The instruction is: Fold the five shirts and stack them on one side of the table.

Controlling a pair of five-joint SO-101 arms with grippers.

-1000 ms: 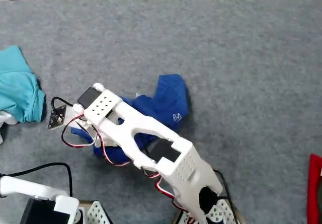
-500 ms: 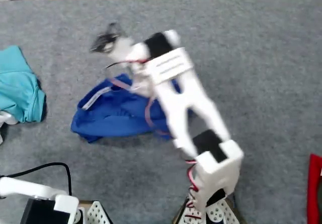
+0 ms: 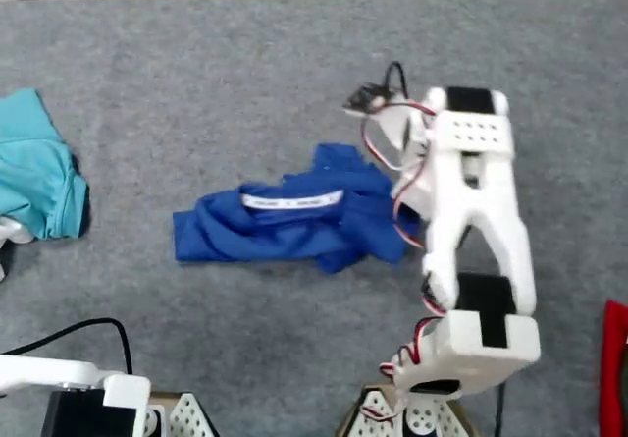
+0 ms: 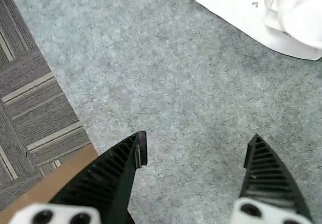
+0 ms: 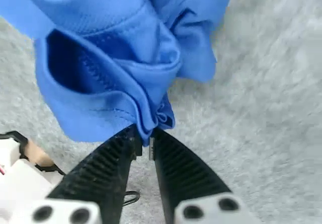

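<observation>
Fabric is bunched in my right tool [image 5: 146,133], whose two jaws are pressed together on a gathered wad at one end of the blue shirt [image 3: 294,223]. The rest of the garment trails away from the pinch, lying crumpled near the middle of the grey desk [image 3: 196,74]. Its collar faces up, showing a white band [image 3: 292,201].

My left tool [image 4: 196,146] hangs with its jaws spread wide and nothing between them. It sits above bare desk close to the edge, with the tiled floor [image 4: 25,98] beyond. A white item [image 4: 261,12] lies near it, and I cannot tell whether it is cloth or wrapper.

A teal shirt [image 3: 39,177] sits heaped at the far left of the desk, well apart from the blue one. A strip of red cloth [image 3: 616,368] shows at the right edge.

I judge the blue shirt light, soft and limp. It should sag from any single hold, drag on the rough cover and fall back into creases. A wad like this one takes in several layers, so it will not spread flat. Better holds would be a single layer at the shoulder seams or the hem corners, one for each tool.
</observation>
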